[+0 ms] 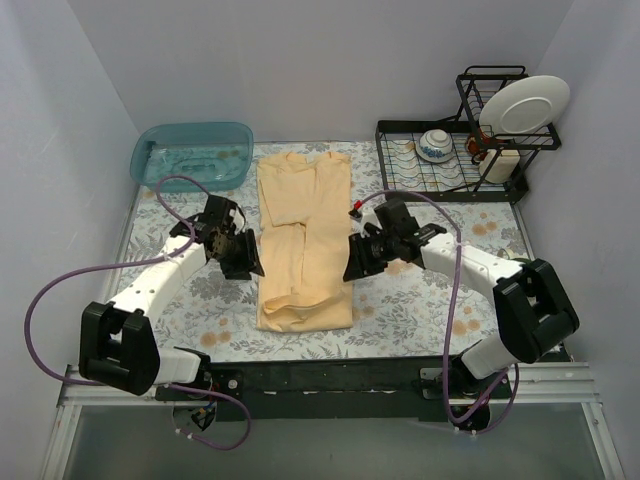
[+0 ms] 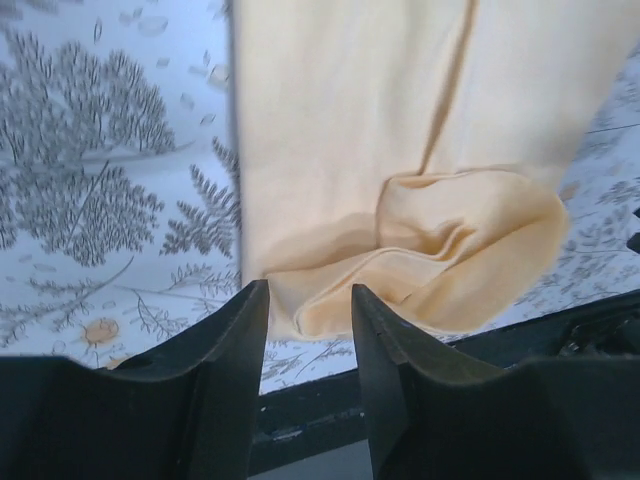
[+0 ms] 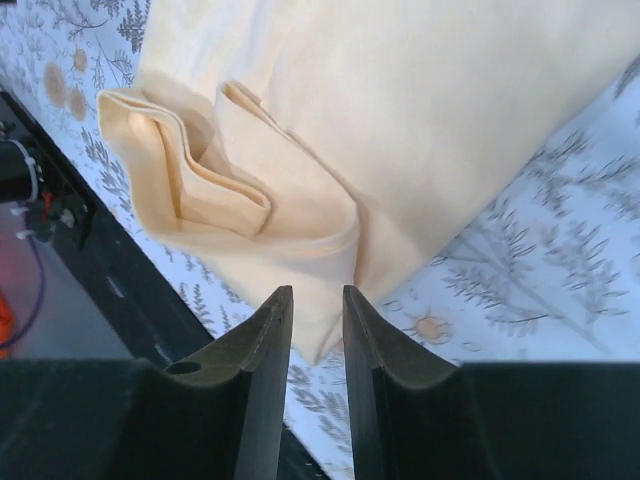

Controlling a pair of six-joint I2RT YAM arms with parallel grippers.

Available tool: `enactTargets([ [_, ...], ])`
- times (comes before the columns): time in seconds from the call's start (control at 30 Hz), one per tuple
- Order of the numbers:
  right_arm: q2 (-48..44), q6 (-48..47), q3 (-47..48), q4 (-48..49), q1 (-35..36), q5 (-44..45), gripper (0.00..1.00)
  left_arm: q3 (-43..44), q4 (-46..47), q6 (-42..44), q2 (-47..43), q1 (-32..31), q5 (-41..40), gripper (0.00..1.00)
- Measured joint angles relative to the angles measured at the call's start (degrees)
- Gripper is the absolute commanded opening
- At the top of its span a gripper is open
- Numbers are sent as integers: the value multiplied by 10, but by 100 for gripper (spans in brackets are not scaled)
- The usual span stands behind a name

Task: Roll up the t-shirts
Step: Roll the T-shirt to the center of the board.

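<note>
The yellow t-shirt (image 1: 303, 240) lies flat in a long folded strip on the table (image 1: 400, 300), between the two claws. The left claw (image 1: 243, 262) and right claw (image 1: 358, 262) sit at its edges, jaws parted, gripping nothing. Beyond the left claw is a teal tub (image 1: 160, 150); I can't make out its contents. Beyond the right claw, a dish rack (image 1: 395, 128) holds a bowl (image 1: 435, 145) and an upright plate (image 1: 525, 103).

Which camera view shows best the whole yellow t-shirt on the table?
The top external view. There the t-shirt lies in full length, folded into a long strip on the flowered table. The left wrist view shows only its near folded end; the right wrist view shows the same end, with its layers.
</note>
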Motion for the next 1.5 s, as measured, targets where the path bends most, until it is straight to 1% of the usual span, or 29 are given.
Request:
enactTargets([
  [0.1, -16, -73, 28, -14, -16, 2, 36, 40, 19, 34, -4, 5, 22, 33],
  [0.27, -51, -201, 31, -40, -10, -40, 36, 35, 28, 99, -3, 6, 155, 31],
  [0.33, -54, -245, 31, -48, 2, -52, 36, 15, 28, 115, -3, 6, 206, 35],
  [0.4, -52, -283, 31, -56, 16, -61, 36, -16, 26, 123, -2, 5, 247, 36],
  [0.47, -48, -311, 31, -63, 26, -68, 36, -45, 22, 130, -2, 5, 268, 38],
  [0.5, -42, -320, 32, -64, 31, -72, 36, -54, 19, 135, 0, 5, 273, 41],
  [0.53, -36, -328, 32, -64, 33, -75, 36, -63, 14, 139, 5, 5, 276, 51],
  [0.6, -20, -338, 32, -64, 33, -77, 36, -68, 12, 142, 17, 4, 265, 57],
  [0.67, -7, -341, 32, -64, 33, -77, 36, -64, 14, 143, 30, 5, 252, 60],
  [0.73, -2, -342, 32, -64, 33, -77, 36, -52, 15, 144, 44, 6, 242, 60],
  [0.87, -2, -343, 32, -60, 32, -74, 37, -3, 19, 156, 80, 6, 231, 55],
  [0.93, 0, -338, 32, -54, 30, -71, 38, 42, 14, 195, 113, 6, 229, 52],
  [1.0, 3, -324, 32, -47, 23, -73, 38, 95, -11, 246, 158, 6, 229, 50],
  [1.1, 15, -304, 32, -37, 5, -75, 40, 150, -40, 337, 229, 7, 234, 50],
  [1.2, 35, -293, 32, -36, -8, -77, 42, 147, -70, 410, 261, 9, 237, 51],
  [1.3, 56, -290, 32, -37, -15, -86, 43, 135, -101, 462, 264, 10, 240, 52],
  [1.5, 75, -286, 32, -37, -16, -97, 46, 121, -117, 502, 263, 11, 257, 53],
])
